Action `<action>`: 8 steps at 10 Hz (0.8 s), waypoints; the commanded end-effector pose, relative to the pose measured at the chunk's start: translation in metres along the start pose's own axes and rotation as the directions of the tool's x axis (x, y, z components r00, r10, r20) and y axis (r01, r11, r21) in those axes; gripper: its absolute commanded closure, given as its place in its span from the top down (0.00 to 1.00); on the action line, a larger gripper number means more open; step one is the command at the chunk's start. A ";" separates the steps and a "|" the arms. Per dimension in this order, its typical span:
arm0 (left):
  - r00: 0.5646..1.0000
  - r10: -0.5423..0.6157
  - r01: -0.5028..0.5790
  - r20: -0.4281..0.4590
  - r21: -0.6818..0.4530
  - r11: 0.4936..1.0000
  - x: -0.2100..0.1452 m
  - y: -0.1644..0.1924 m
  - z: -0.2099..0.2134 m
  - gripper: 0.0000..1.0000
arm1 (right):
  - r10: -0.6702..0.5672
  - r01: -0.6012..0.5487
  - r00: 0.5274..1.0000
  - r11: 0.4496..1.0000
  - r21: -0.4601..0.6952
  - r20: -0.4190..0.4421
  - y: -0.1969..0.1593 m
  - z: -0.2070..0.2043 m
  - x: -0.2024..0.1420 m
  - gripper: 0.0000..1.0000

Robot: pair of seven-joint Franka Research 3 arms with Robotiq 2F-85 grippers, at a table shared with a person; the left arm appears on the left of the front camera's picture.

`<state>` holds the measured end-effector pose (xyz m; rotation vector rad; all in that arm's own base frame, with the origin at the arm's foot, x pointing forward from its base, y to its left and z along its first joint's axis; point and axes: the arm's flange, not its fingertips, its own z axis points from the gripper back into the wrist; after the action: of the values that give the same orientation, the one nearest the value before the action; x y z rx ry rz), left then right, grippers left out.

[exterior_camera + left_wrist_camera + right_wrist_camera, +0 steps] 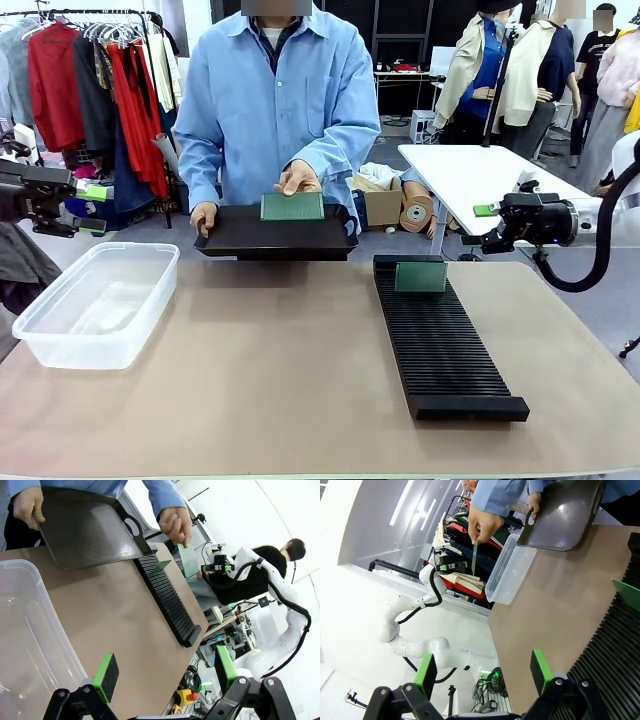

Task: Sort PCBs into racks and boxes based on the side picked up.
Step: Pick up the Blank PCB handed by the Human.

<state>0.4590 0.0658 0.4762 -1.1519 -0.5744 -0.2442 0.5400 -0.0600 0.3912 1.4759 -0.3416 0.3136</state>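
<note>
A person's hand (297,178) holds one green PCB (292,206) upright over a smooth black tray (275,236), gripping its top edge; the PCB (187,560) (474,555) hangs from the fingers. Another PCB (420,275) (161,566) (627,587) stands in a slot at the far end of the ribbed black rack (440,335) (165,595) (615,650). The clear box (95,300) (25,645) (510,570) sits at the table's left with nothing in it. My left gripper (95,207) (165,672) hovers open off the left edge. My right gripper (482,226) (483,672) hovers open off the right edge.
The person's other hand (204,216) holds the tray's left side at the table's far edge. The brown tabletop (280,360) lies bare between box and rack. A white table (470,175) and cardboard boxes (383,205) stand behind the right arm, and a clothes rail (90,80) at back left.
</note>
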 end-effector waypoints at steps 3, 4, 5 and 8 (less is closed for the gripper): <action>1.000 -0.001 0.001 0.001 -0.003 1.000 0.000 -0.001 0.000 1.00 | -0.004 0.005 1.000 0.999 -0.033 0.027 0.022 -0.030 0.009 1.00; 1.000 -0.001 0.001 0.001 -0.003 1.000 0.000 -0.001 0.000 1.00 | -0.001 0.001 1.000 0.999 -0.039 0.015 0.026 -0.039 0.013 1.00; 1.000 -0.001 0.001 0.001 -0.003 1.000 0.000 -0.001 0.000 1.00 | -0.008 0.008 1.000 0.999 -0.038 0.009 0.029 -0.050 0.016 1.00; 1.000 -0.001 0.001 0.001 -0.003 1.000 0.000 -0.001 0.000 1.00 | -0.037 0.037 0.999 0.997 -0.073 0.001 0.034 -0.083 0.025 1.00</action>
<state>0.4590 0.0658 0.4762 -1.1519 -0.5743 -0.2443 0.5528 0.0136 0.4211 1.4191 -0.3235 0.3304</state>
